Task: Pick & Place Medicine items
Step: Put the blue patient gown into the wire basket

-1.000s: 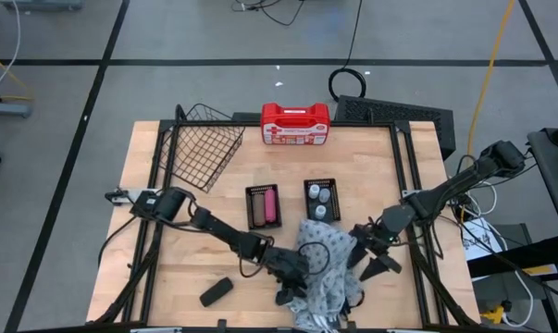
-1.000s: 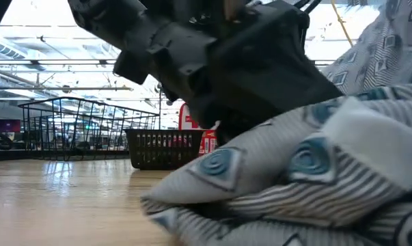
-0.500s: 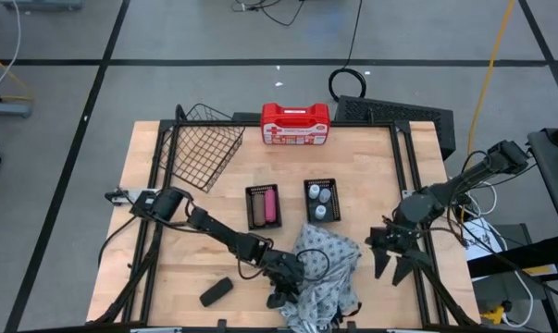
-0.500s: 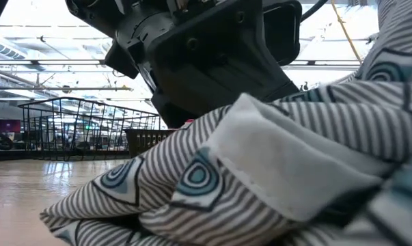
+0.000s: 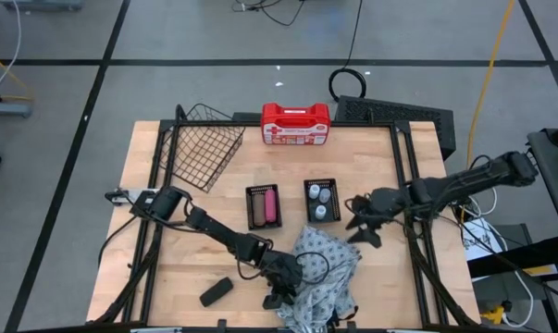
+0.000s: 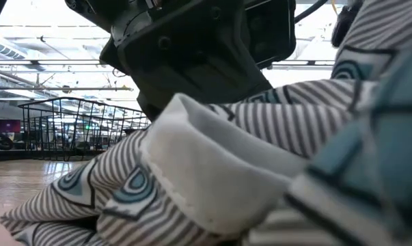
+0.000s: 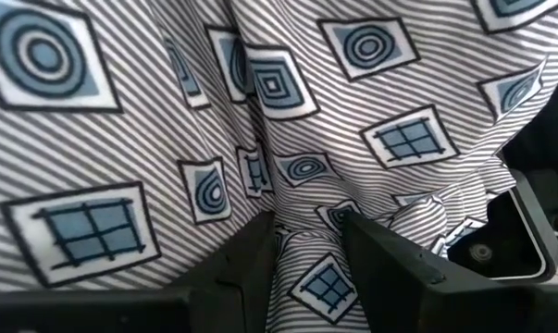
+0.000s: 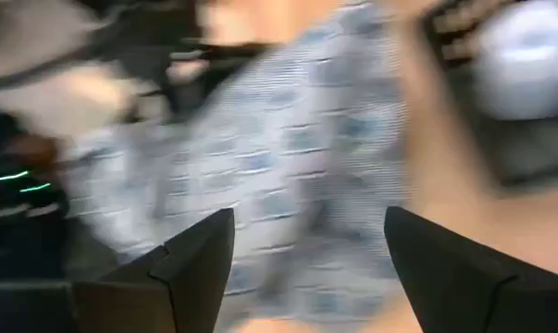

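- A fold of the cloth [image 7: 260, 139] is pinched by the left gripper [image 7: 306, 242], near the table's front.
- The right gripper [image 5: 360, 225] is held wide open, empty, right of the bottles [image 5: 321, 196].
- The pink block [image 5: 270, 205] is kept in its tray [image 5: 258, 191].
- The cloth should be pulled slowly, away from the trays.

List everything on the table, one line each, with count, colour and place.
Cloth: one, grey-and-white patterned, crumpled at the near edge, centre.
Oblong blocks: two, pink and brown, in the left mesh tray.
Round bottles: about three, whitish, in the right mesh tray.
Black block: one, lying loose, near left.
Wire basket: one, black, upright, far left.
Case: one, red-and-white, far edge, centre.
Left claw: closed on a fold of the cloth.
Right claw: open, empty, right of the bottles' tray.
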Robot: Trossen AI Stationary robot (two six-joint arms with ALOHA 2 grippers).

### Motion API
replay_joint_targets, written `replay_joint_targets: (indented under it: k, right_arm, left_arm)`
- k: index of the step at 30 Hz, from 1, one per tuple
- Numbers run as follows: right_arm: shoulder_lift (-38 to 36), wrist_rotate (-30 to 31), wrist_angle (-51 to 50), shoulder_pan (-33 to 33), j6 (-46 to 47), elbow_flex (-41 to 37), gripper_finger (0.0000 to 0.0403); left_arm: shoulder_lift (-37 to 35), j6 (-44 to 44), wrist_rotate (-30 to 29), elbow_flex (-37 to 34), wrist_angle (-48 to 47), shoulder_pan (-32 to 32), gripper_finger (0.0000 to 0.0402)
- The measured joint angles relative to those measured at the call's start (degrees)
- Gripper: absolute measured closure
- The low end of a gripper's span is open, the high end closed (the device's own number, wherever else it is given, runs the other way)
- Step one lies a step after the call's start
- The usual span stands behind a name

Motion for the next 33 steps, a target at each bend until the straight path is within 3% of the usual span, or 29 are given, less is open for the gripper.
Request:
replay_joint_targets:
  k: [3, 7, 12, 17, 20, 26, 33]
  right_arm:
    - [1.2, 5.0, -1.9, -1.6, -3.0, -1.0, 0.0139]
    - [3.3, 1.9, 1.8, -4.0, 1.4, -5.2, 0.0152]
    - [7.5, -10.4, 25.9, -4.9, 15.8, -15.2, 0.0157]
    - [13.6, -11.4, 49.8, -4.9, 26.9, -25.1, 0.0136]
    - [16.8, -11.3, 59.5, -4.9, 29.1, -26.7, 0.0113]
    - [21.7, -11.5, 60.2, -3.4, 24.9, -21.5, 0.0071]
    - [28.5, -12.3, 51.1, -1.0, 18.9, -13.2, 0.0063]
  left_arm:
    - [0.0, 0.5, -0.6, 0.0, 0.0, -0.1, 0.0257]
    - [0.0, 1.8, -2.0, 0.0, -0.3, -0.4, 0.0257]
    - [0.0, 2.8, -2.6, 0.0, -0.6, -0.6, 0.0257]
    - [0.0, 3.2, -2.7, 0.0, -0.4, -0.6, 0.0257]
    - [0.0, 3.8, -2.9, 0.0, -0.2, -0.6, 0.0257]
    - [0.0, 3.7, -2.9, 0.0, 0.0, -0.6, 0.0257]
    - [0.0, 3.5, -3.0, -0.1, 0.4, -0.5, 0.0257]
